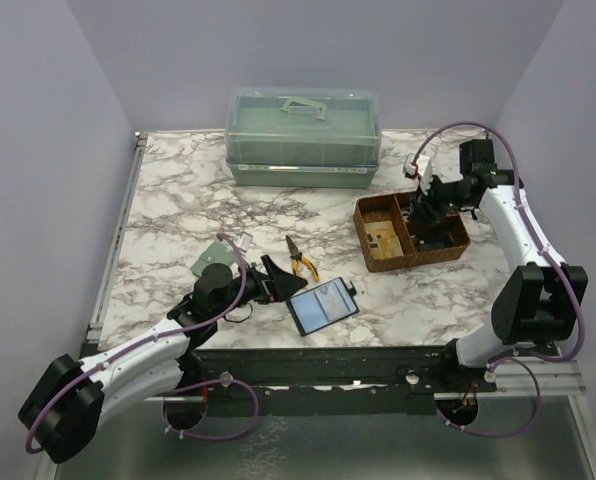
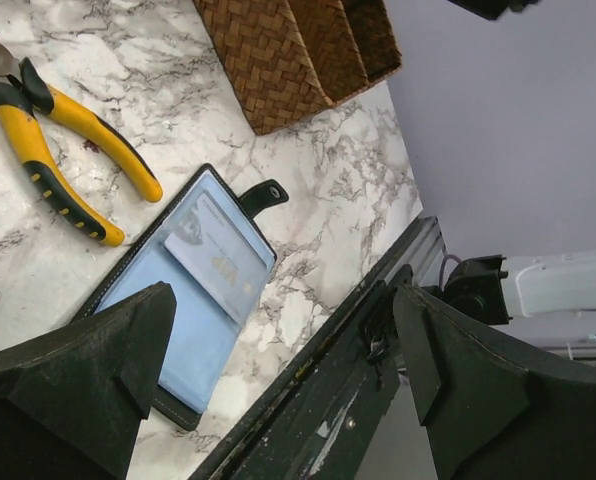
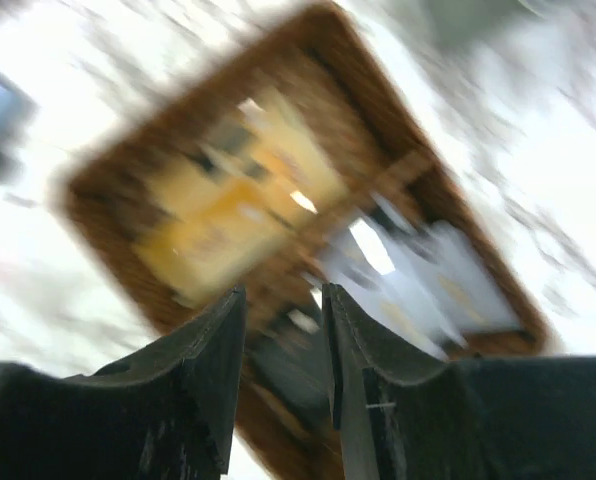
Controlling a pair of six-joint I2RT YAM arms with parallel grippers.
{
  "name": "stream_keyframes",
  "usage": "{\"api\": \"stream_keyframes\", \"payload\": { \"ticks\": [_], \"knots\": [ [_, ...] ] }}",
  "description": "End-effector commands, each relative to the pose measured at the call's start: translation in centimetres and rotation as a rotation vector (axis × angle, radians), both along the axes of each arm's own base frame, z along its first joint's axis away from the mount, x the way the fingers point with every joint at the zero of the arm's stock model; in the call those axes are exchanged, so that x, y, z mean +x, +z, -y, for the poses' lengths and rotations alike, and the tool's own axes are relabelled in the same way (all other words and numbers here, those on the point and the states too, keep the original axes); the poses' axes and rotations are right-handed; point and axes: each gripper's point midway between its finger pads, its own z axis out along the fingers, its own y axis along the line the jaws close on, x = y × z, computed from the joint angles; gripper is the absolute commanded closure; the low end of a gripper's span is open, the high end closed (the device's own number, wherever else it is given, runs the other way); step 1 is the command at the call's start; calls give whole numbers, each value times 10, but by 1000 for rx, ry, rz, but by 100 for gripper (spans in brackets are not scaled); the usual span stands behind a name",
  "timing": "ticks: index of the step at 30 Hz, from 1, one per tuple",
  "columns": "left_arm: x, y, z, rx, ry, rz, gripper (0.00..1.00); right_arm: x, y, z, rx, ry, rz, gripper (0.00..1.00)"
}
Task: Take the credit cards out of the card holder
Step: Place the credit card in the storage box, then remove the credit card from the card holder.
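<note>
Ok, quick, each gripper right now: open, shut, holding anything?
Left gripper: wide open, empty, near the open card holder.
Right gripper: partly open, nothing visibly held, above the basket; view blurred.

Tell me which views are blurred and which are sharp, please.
Right wrist view: heavy motion blur, the basket smeared, only the fingers crisp. Left wrist view: sharp, card holder and pliers clear. Top view: sharp, even light on the table.
</note>
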Motion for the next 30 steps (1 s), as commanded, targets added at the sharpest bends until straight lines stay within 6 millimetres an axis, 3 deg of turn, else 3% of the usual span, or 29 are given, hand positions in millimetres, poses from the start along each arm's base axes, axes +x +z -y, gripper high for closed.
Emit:
{"api": "stream_keyframes", "payload": {
  "ticks": [1,4,7,10,11,14,16,23,30],
  "knots": [
    [5,13,17,-44,-35,-68,1,-90,34,-98,675,148,-346,57],
    [11,9,28,-26,-34,-111,2,-102,39,-113,843,168,-418,57],
    [15,-3,42,36,-6,-142,2,-101,30,-117,911,162,-446,57],
    [12,-31,58,215,32,-181,3,-104,21,-116,899,109,-482,56],
    [11,-43,61,284,47,-204,6,-103,19,-114,876,107,-464,56],
    [7,-72,66,432,83,-321,31,-103,15,-113,863,83,-475,56],
    [4,-88,66,521,110,-387,35,-100,20,-112,847,79,-459,56],
    [1,-106,74,705,250,-447,39,-98,20,-109,818,48,-427,56],
    [3,-112,82,804,327,-493,35,-99,20,-110,824,45,-435,56]
  ]
}}
